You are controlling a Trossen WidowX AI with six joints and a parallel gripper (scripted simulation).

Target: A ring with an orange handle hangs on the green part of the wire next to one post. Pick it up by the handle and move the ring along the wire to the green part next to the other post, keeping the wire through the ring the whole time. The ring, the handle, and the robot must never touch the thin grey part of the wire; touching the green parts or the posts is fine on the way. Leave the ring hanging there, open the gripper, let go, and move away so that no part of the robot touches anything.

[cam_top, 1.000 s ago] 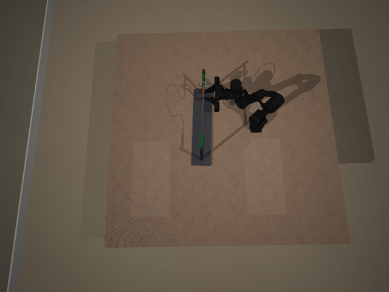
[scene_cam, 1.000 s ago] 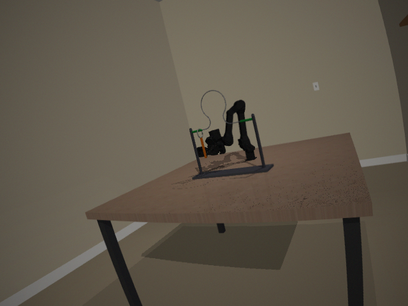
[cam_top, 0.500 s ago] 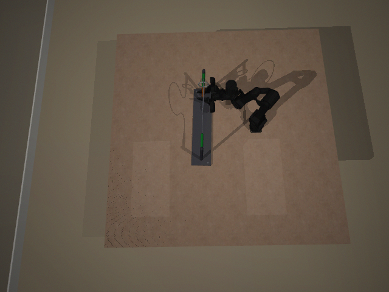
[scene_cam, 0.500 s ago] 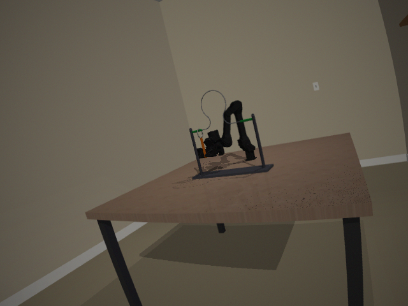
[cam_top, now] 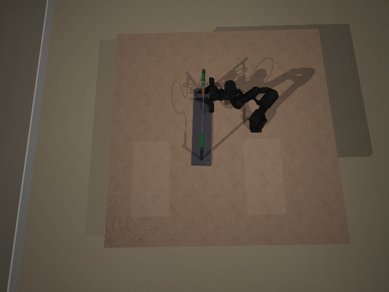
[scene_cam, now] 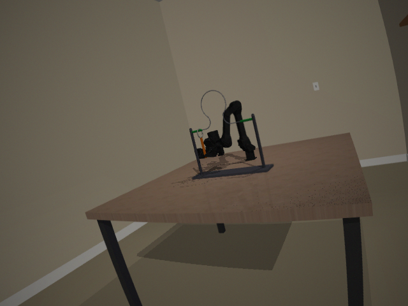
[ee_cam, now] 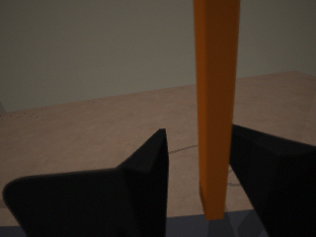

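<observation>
The gripper [cam_top: 197, 95] [scene_cam: 203, 154] [ee_cam: 191, 131] stands partly open, its black, faceted, tapered fingers on either side of the orange handle [cam_top: 202, 91] [scene_cam: 203, 145] [ee_cam: 215, 109] and not clamped on it. In the wrist view, a gap separates the handle from the left-hand finger; the right-hand finger lies close beside it, and contact cannot be determined. The handle is a straight, smooth, square-edged bar with a matte surface. Above the gripper, a thin, pale grey ring [scene_cam: 200, 137] encircles the near green part [cam_top: 203, 76] [scene_cam: 195, 131] of the wire. Just beside the gripper, the near post [cam_top: 203, 70] [scene_cam: 196, 151], a dark cylindrical rod, restricts clearance on that side. Overhead, the thin grey wire [cam_top: 202, 119] [scene_cam: 213, 90] rises in a rounded loop and runs to the far green part [cam_top: 202, 140] [scene_cam: 247, 120] at the far post [cam_top: 201, 154] [scene_cam: 258, 141]. Beneath the gripper, a flat, dark, rectangular base plate [cam_top: 197, 125] [scene_cam: 234, 171] [ee_cam: 188, 227] supports both posts on the brown, mottled tabletop [cam_top: 157, 125] [scene_cam: 230, 197] [ee_cam: 99, 133]. Behind the gripper, the black jointed arm [cam_top: 268, 97] [scene_cam: 226, 125] folds upward and back down. The handle's long axis is nearly vertical, with a slight tilt in the exterior view; its free end points downward and its upper end meets the ring.
</observation>
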